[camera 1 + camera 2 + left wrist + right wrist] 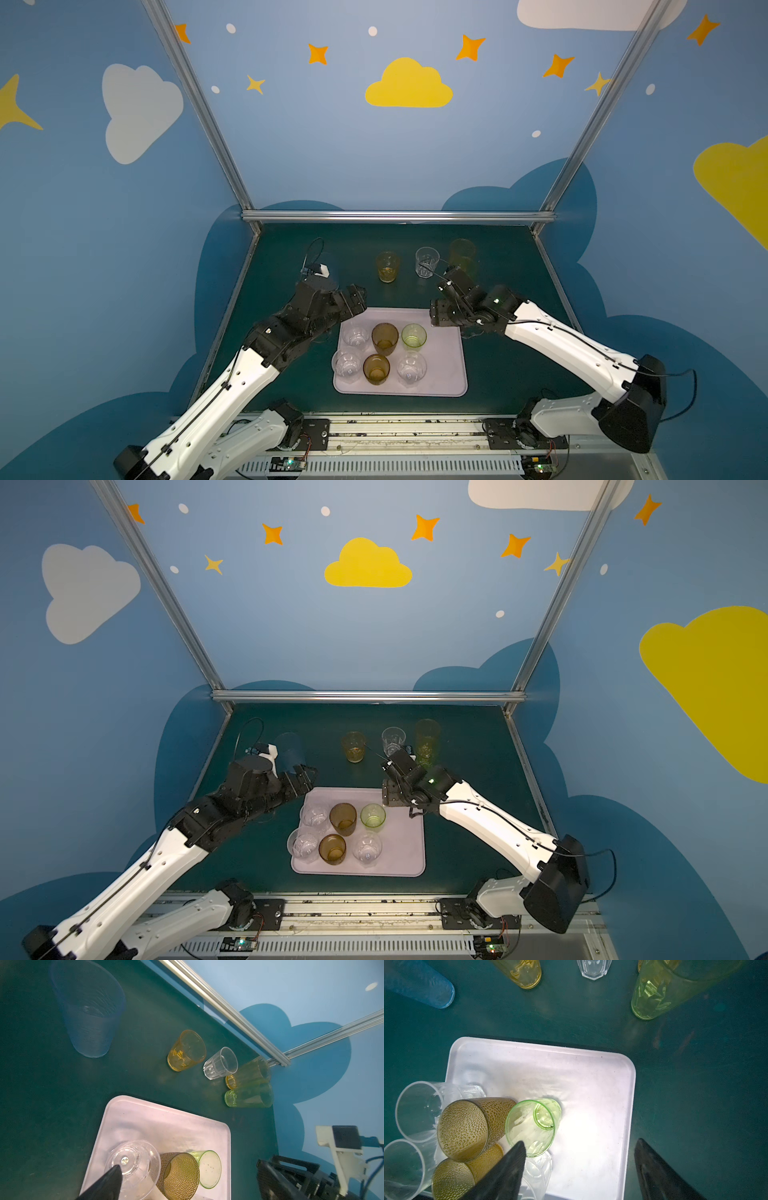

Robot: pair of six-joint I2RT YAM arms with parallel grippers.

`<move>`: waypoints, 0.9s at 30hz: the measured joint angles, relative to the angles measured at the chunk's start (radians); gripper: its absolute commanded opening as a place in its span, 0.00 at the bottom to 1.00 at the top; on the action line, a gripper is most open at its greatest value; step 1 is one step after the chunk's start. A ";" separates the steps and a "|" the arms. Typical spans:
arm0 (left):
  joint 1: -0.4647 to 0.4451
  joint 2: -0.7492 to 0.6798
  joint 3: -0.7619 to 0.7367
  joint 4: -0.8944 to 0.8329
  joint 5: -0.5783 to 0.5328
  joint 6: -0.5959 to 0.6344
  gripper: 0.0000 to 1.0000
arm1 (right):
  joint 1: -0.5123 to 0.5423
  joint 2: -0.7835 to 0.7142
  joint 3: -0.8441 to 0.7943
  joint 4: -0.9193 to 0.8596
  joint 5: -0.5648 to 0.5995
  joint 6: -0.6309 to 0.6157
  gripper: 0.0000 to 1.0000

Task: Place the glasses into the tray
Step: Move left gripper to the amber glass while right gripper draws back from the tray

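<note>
The pale lilac tray [440,365] [591,1095] lies at the front middle. On its left and middle stand three clear glasses [356,336], two brown ones [385,338] and a green one [413,336] [533,1126]. My right gripper [436,316] [579,1147] hangs open over the tray's far right part, just beside the green glass and apart from it. Over the tray's far left corner my left gripper [353,303] [187,1184] is open and holds nothing. One of its fingers [108,1180] shows above a clear glass.
On the green table behind the tray stand an orange glass [387,267], a clear faceted glass [427,262], a tall orange glass [461,253] and a tall yellow-green glass [249,1098]. A tall pale blue glass [291,748] stands at the back left. Metal rails edge the table.
</note>
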 measured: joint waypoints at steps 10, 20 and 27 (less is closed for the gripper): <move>0.010 0.012 0.014 0.003 -0.077 0.026 1.00 | -0.008 -0.043 -0.010 0.001 -0.012 0.000 0.81; 0.065 0.299 0.142 0.073 -0.018 0.077 1.00 | -0.045 -0.111 -0.010 0.020 -0.079 0.000 0.81; 0.129 0.520 0.270 0.136 0.063 0.134 1.00 | -0.076 -0.125 -0.010 0.031 -0.124 -0.003 0.81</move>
